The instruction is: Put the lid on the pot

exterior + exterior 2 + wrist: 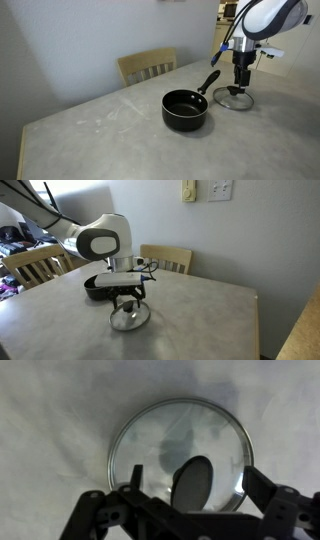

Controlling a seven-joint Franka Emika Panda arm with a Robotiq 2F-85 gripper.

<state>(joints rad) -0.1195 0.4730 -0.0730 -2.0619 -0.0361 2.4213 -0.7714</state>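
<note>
Two fingers of my gripper (240,84) stand spread apart straight above the lid (160,440) — its black knob (192,482) sits between them, just below — while the pot (185,108) stands well off to one side.

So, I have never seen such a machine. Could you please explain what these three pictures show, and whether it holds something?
It is one white robot arm with a two-fingered hand. Two pictures come from cameras standing in the room, at different places; the third comes from a camera on the wrist, looking down past the hand. On the grey table lie a small black pot with a long handle and, apart from it, a round glass lid with a black knob. The hand is low over the lid, its fingers open on either side of the knob. It holds nothing yet.
</note>
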